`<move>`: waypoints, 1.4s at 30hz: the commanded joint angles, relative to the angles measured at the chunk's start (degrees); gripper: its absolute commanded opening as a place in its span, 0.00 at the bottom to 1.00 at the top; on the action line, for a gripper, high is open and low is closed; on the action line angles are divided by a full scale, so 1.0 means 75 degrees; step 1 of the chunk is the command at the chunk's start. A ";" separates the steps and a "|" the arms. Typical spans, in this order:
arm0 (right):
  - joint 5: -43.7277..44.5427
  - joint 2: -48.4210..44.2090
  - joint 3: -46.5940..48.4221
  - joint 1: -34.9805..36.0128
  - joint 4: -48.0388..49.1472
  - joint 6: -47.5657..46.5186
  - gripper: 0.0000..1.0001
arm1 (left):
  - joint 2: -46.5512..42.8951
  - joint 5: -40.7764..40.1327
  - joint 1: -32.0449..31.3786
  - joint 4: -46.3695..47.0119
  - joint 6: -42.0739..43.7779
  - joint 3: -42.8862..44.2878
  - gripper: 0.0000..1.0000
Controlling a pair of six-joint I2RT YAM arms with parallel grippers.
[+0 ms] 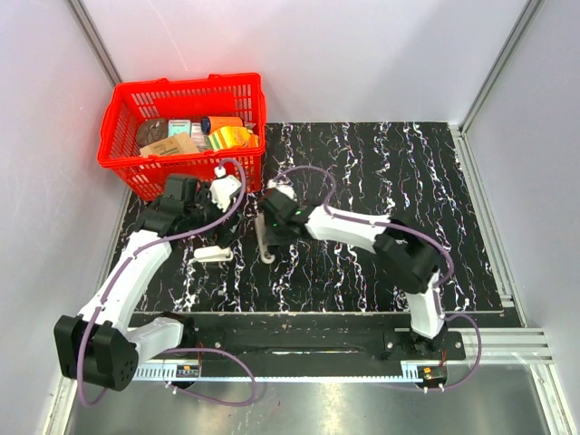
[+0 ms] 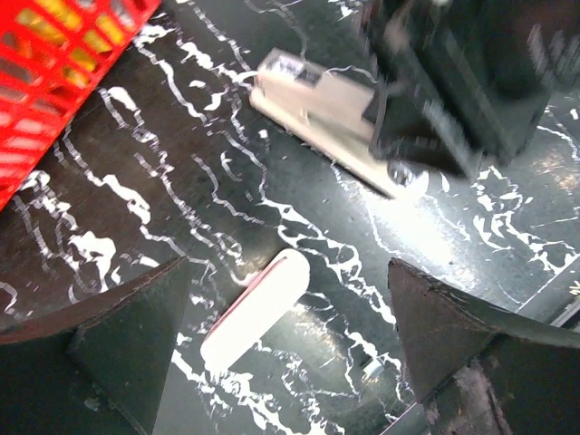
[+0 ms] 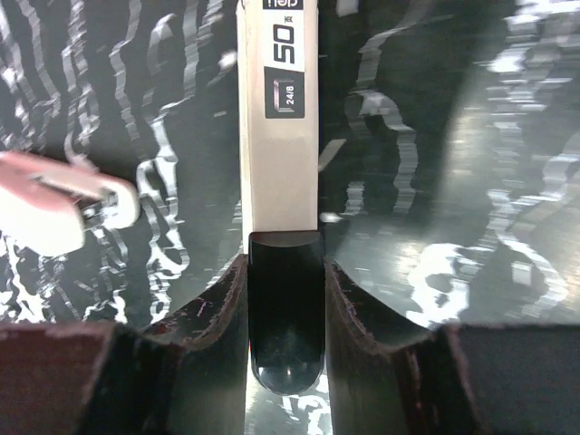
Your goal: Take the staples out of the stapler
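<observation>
The stapler (image 3: 277,136) lies flat on the black marbled mat, its pale top printed "50" and "24/6". My right gripper (image 3: 285,265) is shut on its black front end (image 3: 285,335). In the top view the stapler (image 1: 265,250) sticks out toward the near edge from the right gripper (image 1: 270,230). In the left wrist view it (image 2: 313,109) lies at the top with the right gripper (image 2: 453,82) on it. My left gripper (image 2: 288,281) is open and empty above a white oblong piece (image 2: 256,308), which lies on the mat between the fingers. It hovers left of the stapler (image 1: 201,227).
A red basket (image 1: 181,86) with packets stands at the back left, close to the left gripper; its corner shows in the left wrist view (image 2: 54,82). The white piece (image 1: 213,255) lies left of the stapler. A tiny pale bit (image 2: 372,367) lies on the mat.
</observation>
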 commanded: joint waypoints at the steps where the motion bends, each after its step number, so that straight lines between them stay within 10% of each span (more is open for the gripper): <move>1: 0.0547 -0.1665 -0.0866 -0.0551 0.1090 0.0159 0.02 | 0.0390 0.0897 -0.0331 0.0478 -0.0260 0.0098 0.91; 25: 0.0126 -0.3367 -0.2931 -0.0551 0.4174 0.1917 0.00 | 0.2442 0.2200 -0.0989 0.1930 0.0361 -0.0265 0.97; 42: -0.0577 -0.3472 -0.3950 -0.0469 0.4315 0.2128 0.00 | 0.2582 0.1872 -0.0637 0.2517 0.0607 -0.0336 0.42</move>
